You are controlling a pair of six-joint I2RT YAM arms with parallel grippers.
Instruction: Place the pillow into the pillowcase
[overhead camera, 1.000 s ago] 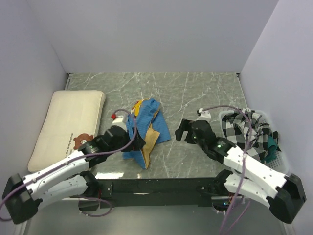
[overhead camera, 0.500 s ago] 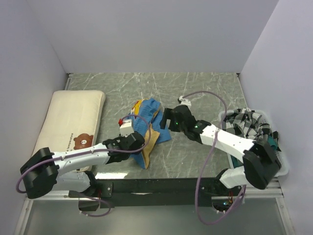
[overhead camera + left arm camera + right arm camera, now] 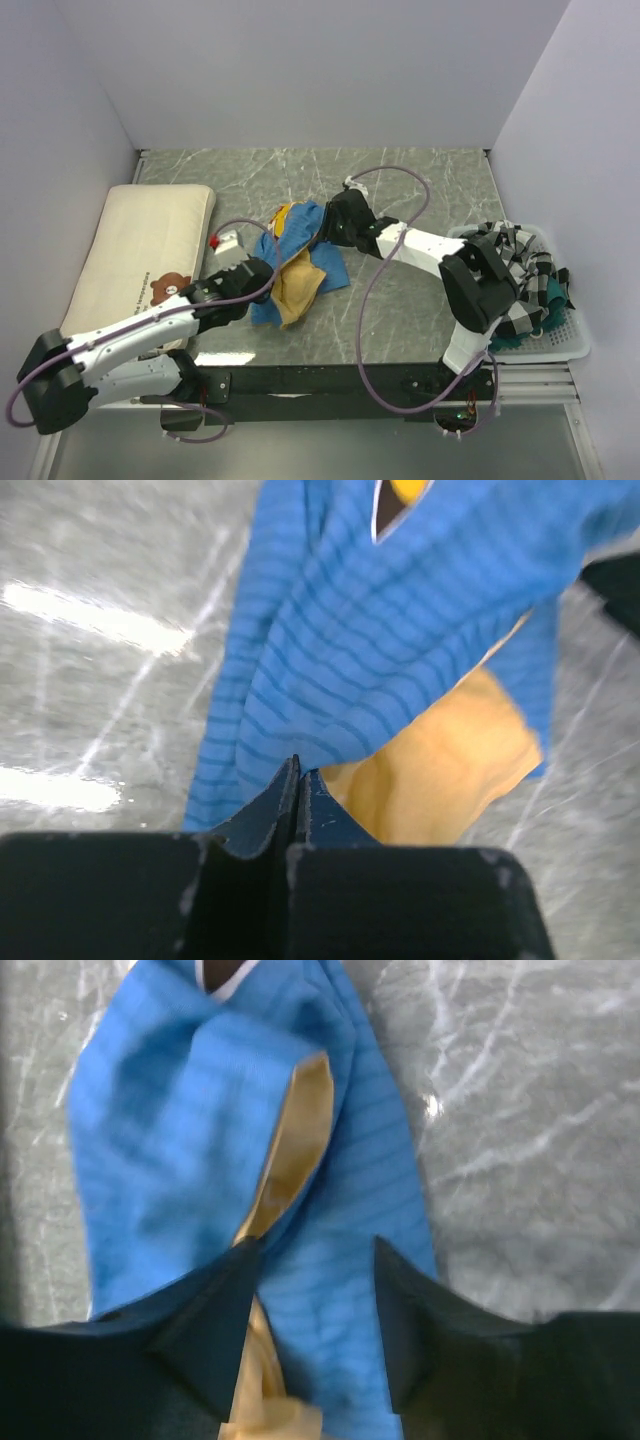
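From the top camera: the pillow lies flat along the left side of the table, bear print at its near end. The pillowcase is a crumpled blue and mustard heap mid-table, just right of the pillow. The left gripper is at the heap's near-left edge, and the right gripper is at its far-right edge. On the far right, a white basket holds a black-and-white checked cloth.

Left wrist cam: the fingers are squeezed together with blue striped fabric pinched at the tips, and a mustard patch is just right of them.

Right wrist cam: the jaws are about half open, closing, and gripping nothing. The fingers straddle blue cloth with a mustard fold running up the middle.
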